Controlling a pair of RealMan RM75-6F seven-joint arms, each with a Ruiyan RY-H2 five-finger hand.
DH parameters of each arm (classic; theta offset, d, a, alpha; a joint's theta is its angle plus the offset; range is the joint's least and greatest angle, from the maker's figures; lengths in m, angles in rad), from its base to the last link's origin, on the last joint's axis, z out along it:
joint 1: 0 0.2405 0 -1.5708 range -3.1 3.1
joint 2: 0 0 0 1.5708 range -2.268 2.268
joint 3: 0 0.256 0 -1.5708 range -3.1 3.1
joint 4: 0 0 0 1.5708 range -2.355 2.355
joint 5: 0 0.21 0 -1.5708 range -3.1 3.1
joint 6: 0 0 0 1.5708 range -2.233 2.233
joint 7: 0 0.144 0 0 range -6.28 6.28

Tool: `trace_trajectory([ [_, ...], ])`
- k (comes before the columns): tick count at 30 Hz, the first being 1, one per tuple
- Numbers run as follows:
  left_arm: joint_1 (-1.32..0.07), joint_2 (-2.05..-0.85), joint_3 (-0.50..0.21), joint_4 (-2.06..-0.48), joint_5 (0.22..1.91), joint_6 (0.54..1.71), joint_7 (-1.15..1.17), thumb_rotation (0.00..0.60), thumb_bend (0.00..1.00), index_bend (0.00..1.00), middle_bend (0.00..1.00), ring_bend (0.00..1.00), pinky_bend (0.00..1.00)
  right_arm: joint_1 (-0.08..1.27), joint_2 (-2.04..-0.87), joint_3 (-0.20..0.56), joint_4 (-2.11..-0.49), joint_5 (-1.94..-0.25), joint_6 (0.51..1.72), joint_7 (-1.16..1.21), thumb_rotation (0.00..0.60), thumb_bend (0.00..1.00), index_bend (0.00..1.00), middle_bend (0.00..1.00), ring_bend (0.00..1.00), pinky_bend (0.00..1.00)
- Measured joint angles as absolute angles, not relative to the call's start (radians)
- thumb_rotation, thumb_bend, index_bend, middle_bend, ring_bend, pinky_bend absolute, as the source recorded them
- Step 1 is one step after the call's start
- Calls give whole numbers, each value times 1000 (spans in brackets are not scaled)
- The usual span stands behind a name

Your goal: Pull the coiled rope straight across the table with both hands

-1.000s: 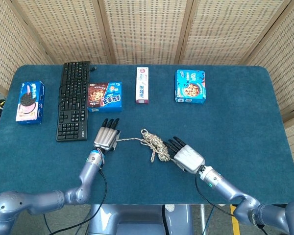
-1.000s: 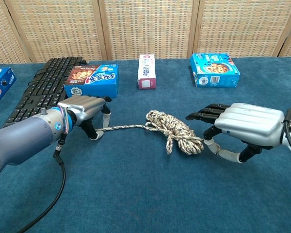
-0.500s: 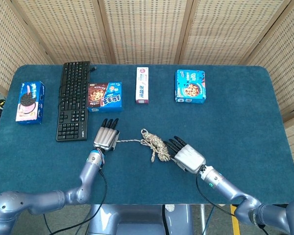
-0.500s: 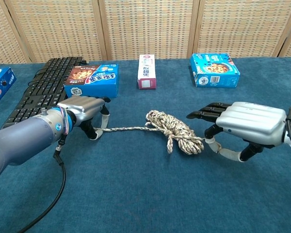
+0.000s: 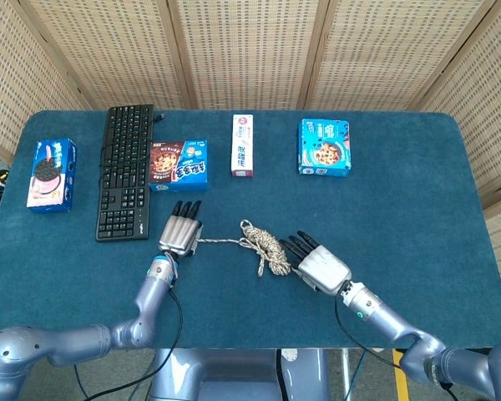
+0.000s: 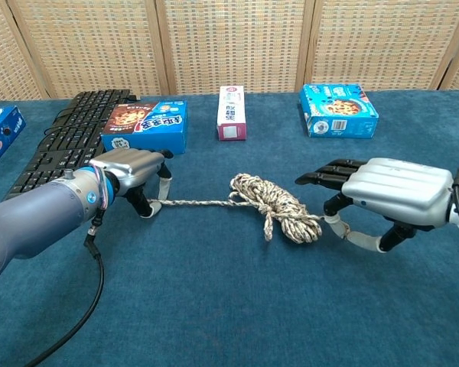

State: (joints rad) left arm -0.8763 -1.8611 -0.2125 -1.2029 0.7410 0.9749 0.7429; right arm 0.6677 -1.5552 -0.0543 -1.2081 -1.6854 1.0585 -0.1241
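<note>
The rope, pale and braided, lies mid-table with its middle still bunched in a loose coil [image 5: 265, 246] [image 6: 279, 206]. A straight strand [image 6: 195, 202] runs left from the coil to my left hand [image 5: 182, 232] [image 6: 130, 172], which grips that end under its curled fingers. My right hand [image 5: 321, 269] [image 6: 390, 195] sits just right of the coil. Its thumb and a finger pinch the rope's right end [image 6: 330, 225] low under the palm, while its other fingers point out toward the coil.
Along the back stand a black keyboard [image 5: 125, 171], a brown-and-blue cookie box [image 5: 179, 164], a white toothpaste box [image 5: 244, 145] and a blue cookie box [image 5: 324, 147]. An Oreo box [image 5: 52, 174] lies at the far left. Blue cloth covers the table.
My right hand has edged slightly right and the left strand looks a little tauter. The coil has barely shifted.
</note>
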Motion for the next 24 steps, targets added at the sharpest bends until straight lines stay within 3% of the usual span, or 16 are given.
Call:
trace_trajectory([
  [8,-873,-1798,-226,-1242,774,1009,737,600,446,667,0,0,0,660,-1519,-42,-1199,-1683,1086,-147,600,590,645,22,0,0],
  [24,-783,-1549,-233,-1348,802,1036,643,600,448,667,0,0,0,560,-1373,-64,-1148,-1641,1163,-131,600,592,649,22,0,0],
])
